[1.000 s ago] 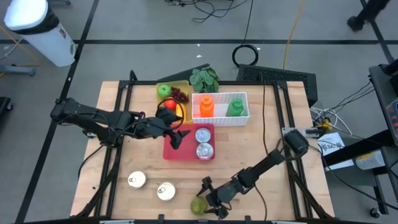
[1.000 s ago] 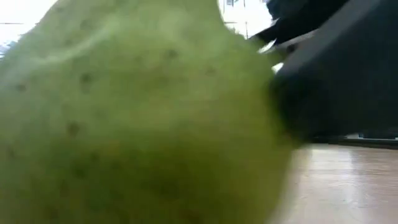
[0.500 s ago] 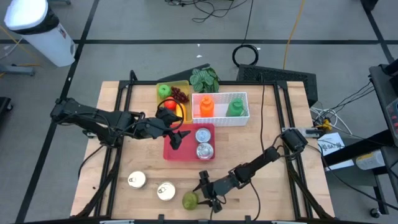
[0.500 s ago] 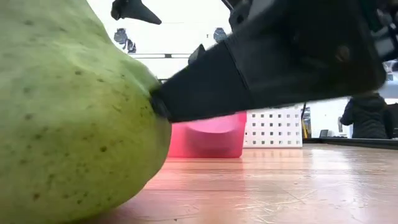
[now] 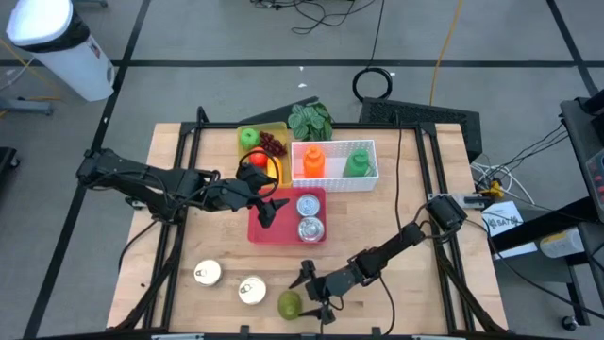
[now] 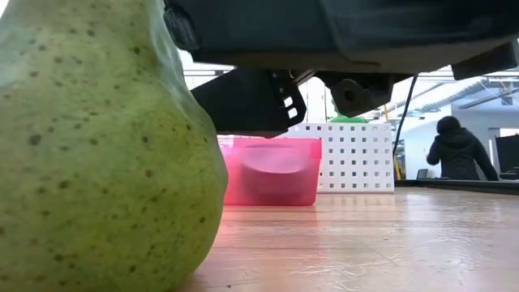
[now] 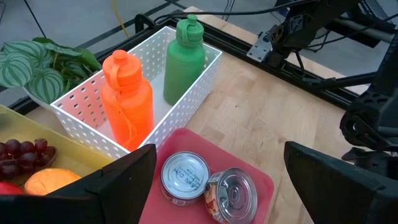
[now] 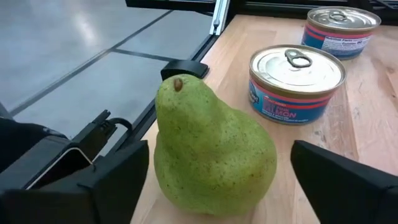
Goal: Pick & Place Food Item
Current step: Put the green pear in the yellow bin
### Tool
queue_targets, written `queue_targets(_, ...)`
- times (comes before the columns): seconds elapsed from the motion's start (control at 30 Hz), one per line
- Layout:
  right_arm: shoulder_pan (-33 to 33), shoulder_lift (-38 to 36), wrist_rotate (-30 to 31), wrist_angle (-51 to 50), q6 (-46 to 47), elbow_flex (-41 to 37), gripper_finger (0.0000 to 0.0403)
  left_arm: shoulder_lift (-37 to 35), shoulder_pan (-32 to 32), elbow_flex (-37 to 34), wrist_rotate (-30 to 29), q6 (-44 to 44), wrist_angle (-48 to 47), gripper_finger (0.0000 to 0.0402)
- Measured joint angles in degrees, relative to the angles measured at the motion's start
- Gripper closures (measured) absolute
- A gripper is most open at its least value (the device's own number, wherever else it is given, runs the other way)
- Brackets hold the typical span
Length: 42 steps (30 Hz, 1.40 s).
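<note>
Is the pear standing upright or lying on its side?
Upright. The pear stands on its broad base with the stem end up, on the table between the right hand's open fingers.

Pear right of two cans

I'm looking at a pale wood table, grain showing, with a satin sheen in the low view. The pear is looking matt, its green skin speckled with small brown dots. Two cans near the table's front edge are showing shiny metal lids with pull tabs and glossy printed labels. The pink tray is reading as smooth translucent plastic, the white basket as perforated plastic. The orange bottle and green bottle are looking like smooth, slightly glossy plastic.
</note>
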Motion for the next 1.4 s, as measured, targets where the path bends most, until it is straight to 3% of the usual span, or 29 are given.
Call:
queue_targets(0.17,0.36,0.0,0.02,1.36,0.81,0.0,0.0008,0.0,0.0,0.0,-0.01,0.01,0.03,0.0036)
queue_targets(0.57,1.0,0.0,0.17,0.58,-1.99,0.0,0.0007,0.04,0.2,0.0,-0.91,-0.85,0.07,0.0036)
queue_targets(0.63,1.01,0.0,0.15,-1.43,-1.95,0.0,0.0007,0.04,0.2,0.0,1.08,-2.29,0.07,0.0036)
queue_targets(0.77,1.12,0.0,0.13,-4.3,-2.15,-0.02,0.0007,0.93,-0.87,0.02,12.05,-2.96,-0.55,0.0036)
queue_targets(0.87,1.36,-0.04,0.01,-4.69,-2.59,-0.02,0.0007,2.68,-4.61,0.02,17.96,-6.42,0.66,0.0037)
queue_targets(0.93,1.37,-0.04,0.02,-5.45,-2.59,-0.05,0.0007,3.96,-8.58,0.02,18.31,-7.79,1.86,0.0037)
queue_targets(1.07,1.29,-0.04,0.06,-5.69,-2.59,-0.09,0.0007,8.07,-17.79,0.02,15.1,-9.66,8.64,0.0037)
queue_targets(1.2,1.25,-0.04,0.13,-5.42,-2.57,-0.08,0.0007,15.91,-25.29,0.06,10.58,-4.89,18.04,0.0037)
queue_targets(1.4,1.25,-0.04,0.13,-5.25,-2.59,-0.07,0.0007,28.23,-29.12,0.04,9.98,0.07,33.17,0.0037)
